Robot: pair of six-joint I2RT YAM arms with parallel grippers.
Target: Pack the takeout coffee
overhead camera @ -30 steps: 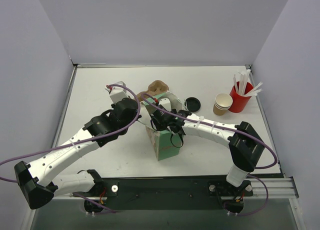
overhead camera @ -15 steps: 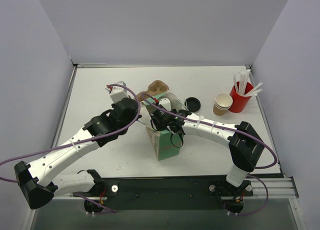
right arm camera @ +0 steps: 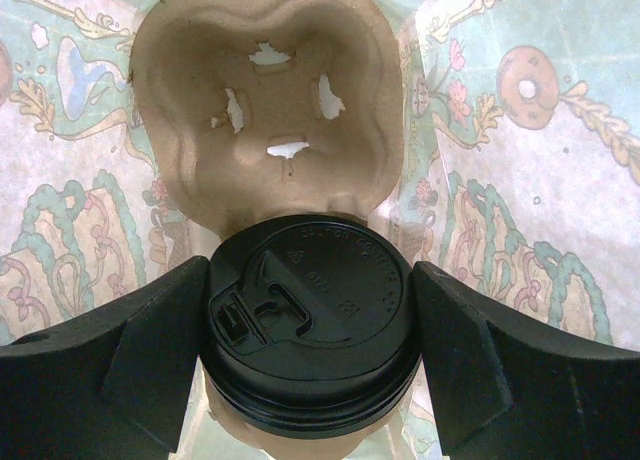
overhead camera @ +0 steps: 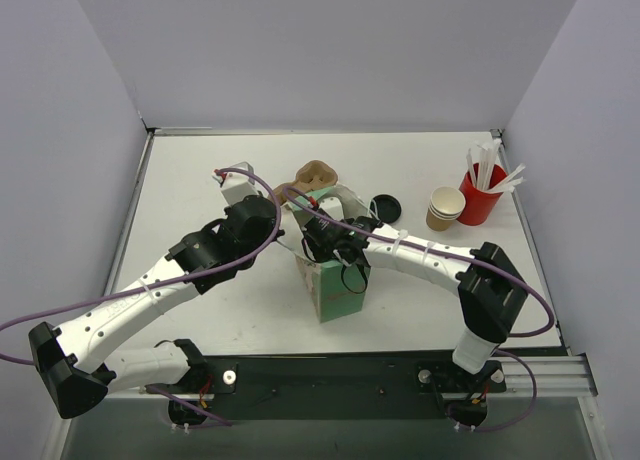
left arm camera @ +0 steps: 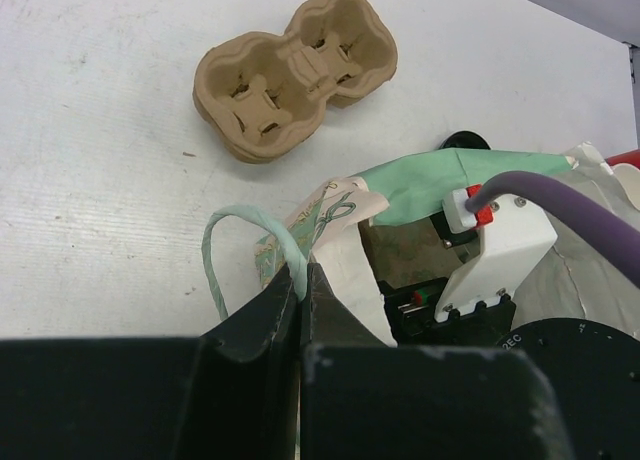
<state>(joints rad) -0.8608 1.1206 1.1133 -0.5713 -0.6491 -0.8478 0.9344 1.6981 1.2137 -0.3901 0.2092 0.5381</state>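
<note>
Here, the left fingers point(left arm camera: 265, 320) are clenching the green handle point(left arm camera: 240, 213) of the paper bag point(overhead camera: 338, 285) standing on the counter point(overhead camera: 200, 180). Inside it, the right fingers point(right arm camera: 150, 345) are gripping the black-lidded takeout coffee point(right arm camera: 310, 325) by its sides, just above a pulp carrier point(right arm camera: 265, 100). Spare brown cups point(overhead camera: 445, 208) are standing at the far right.

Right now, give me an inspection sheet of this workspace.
Surface: white table, no spills seen.
Job's things: lidded coffee at a carrier inside the green bag, seating unclear.
Clutter: spare carrier, loose lid, cup stack, red cup of sticks.
Grippers: left gripper shut on bag handle; right gripper shut on coffee.
Cables: purple cables run along both arms.
Surroundings: plain walls on three sides.
</note>
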